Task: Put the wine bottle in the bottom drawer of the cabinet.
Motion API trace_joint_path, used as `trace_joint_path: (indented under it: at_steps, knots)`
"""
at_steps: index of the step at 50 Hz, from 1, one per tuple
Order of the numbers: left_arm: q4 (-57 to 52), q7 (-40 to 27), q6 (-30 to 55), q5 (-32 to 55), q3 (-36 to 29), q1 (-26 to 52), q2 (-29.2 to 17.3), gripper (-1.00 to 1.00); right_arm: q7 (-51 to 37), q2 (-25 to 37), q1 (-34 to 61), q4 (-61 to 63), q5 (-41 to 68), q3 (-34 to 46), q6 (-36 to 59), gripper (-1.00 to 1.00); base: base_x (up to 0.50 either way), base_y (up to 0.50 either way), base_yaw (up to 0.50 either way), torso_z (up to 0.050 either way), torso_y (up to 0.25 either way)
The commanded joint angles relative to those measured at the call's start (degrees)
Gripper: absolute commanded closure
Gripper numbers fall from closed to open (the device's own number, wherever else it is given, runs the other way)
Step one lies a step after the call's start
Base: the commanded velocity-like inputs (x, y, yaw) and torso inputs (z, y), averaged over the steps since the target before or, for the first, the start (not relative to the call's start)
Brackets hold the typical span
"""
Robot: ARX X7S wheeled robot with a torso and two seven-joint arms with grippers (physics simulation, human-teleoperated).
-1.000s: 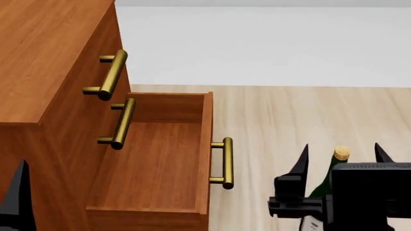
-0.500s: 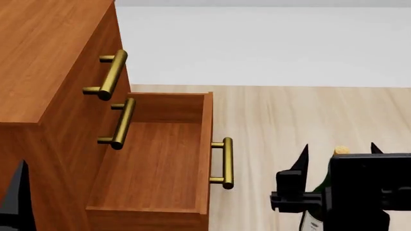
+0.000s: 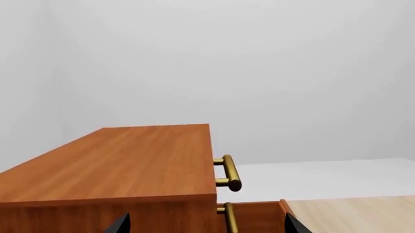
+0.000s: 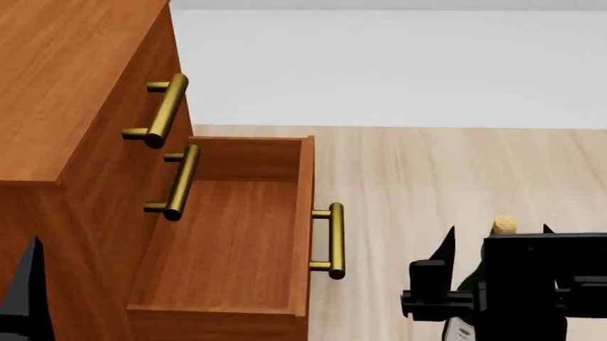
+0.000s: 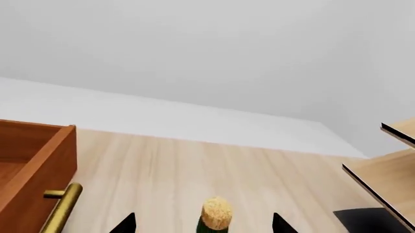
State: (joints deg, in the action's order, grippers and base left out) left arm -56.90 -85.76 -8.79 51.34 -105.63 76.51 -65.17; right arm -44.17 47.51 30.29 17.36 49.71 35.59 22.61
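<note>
The cabinet [image 4: 67, 85] stands at the left, and its top also shows in the left wrist view [image 3: 123, 160]. The bottom drawer [image 4: 227, 234] is pulled out, open and empty, with its brass handle [image 4: 334, 240] facing right; its corner shows in the right wrist view [image 5: 39, 155]. The wine bottle [image 4: 471, 280] stands upright on the floor to the right of the drawer, cork [image 5: 216, 212] up. My right gripper [image 4: 495, 238] is open, with its fingers on either side of the bottle neck [image 5: 202, 221]. My left gripper [image 3: 206, 224] is open and empty beside the cabinet; one finger [image 4: 28, 280] shows.
A pale wooden slanted structure [image 5: 389, 170] on a black base [image 5: 366, 221] stands to the right of the bottle. Two closed drawer fronts with brass handles [image 4: 161, 110] sit above the open drawer. Light wooden floor [image 4: 427, 170] lies between the drawer and the bottle.
My right gripper has sunk a little around the bottle, with its fingertips lower beside the neck. The bottle, the drawer and the left arm have not moved.
</note>
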Motion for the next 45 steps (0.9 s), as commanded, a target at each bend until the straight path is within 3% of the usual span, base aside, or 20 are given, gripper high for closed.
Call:
trace_joint_path:
  at_steps: [1, 45]
  knots:
    - [0.4, 0.1, 0.1, -0.2, 0.2, -0.8, 0.2, -1.0, 0.2, -0.4, -0.9, -1.3, -0.3, 0.1, -0.6, -1.0, 0.0, 0.0, 0.0, 0.0, 0.0]
    - [0.8, 0.6, 0.5, -0.5, 1.7, -2.6, 0.3, -1.0, 3.6, -3.7, 1.5, -10.9, -2.3, 0.8, -1.1, -1.0, 0.0, 0.0, 0.0, 0.0, 0.0]
